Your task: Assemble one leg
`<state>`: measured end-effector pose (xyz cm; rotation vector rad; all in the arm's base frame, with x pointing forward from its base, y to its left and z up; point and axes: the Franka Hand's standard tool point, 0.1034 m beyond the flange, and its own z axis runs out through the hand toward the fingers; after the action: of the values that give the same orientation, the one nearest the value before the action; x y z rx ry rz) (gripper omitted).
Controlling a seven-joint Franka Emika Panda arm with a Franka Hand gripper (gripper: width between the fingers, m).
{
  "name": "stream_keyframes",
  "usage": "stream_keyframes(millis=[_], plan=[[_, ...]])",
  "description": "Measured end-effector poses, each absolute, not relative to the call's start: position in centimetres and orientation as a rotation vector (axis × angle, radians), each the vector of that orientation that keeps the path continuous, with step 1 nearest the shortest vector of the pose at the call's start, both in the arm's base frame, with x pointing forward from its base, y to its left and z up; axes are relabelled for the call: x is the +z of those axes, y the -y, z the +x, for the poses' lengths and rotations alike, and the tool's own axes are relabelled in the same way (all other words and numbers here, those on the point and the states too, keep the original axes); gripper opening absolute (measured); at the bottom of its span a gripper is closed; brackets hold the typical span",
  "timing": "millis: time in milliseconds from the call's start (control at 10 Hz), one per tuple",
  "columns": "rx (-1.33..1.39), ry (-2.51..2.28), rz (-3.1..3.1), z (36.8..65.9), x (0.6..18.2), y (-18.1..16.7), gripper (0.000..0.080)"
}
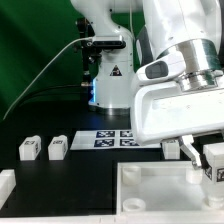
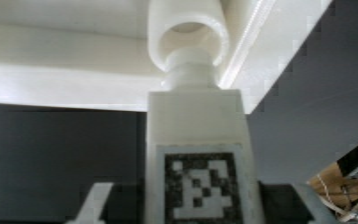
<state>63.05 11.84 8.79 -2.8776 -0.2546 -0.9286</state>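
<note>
My gripper point(image 1: 203, 163) is shut on a leg point(image 1: 214, 160), a small white block with a black-and-white tag, and holds it over the near right corner of the large white tray point(image 1: 150, 190). In the wrist view the leg point(image 2: 197, 130) fills the middle between my fingers point(image 2: 101, 200), tag facing the camera. Its rounded end points at the tray point(image 2: 69, 60). My gripper point(image 2: 197, 208) hides part of the leg's side. Three more legs lie on the black table: two at the exterior view's left point(image 1: 29, 148) point(image 1: 58, 147) and one by my gripper point(image 1: 172, 147).
The marker board point(image 1: 105, 139) lies flat behind the tray. The robot's base point(image 1: 108, 70) stands at the back. A white piece point(image 1: 5, 185) sits at the exterior view's lower left edge.
</note>
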Motion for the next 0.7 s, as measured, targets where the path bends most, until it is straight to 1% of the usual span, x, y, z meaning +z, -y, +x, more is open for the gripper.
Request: stream_keyframes(millis=[700], plan=[[-0.935, 0.27, -2.877, 62.63, 8.76, -11.97, 0.0291]])
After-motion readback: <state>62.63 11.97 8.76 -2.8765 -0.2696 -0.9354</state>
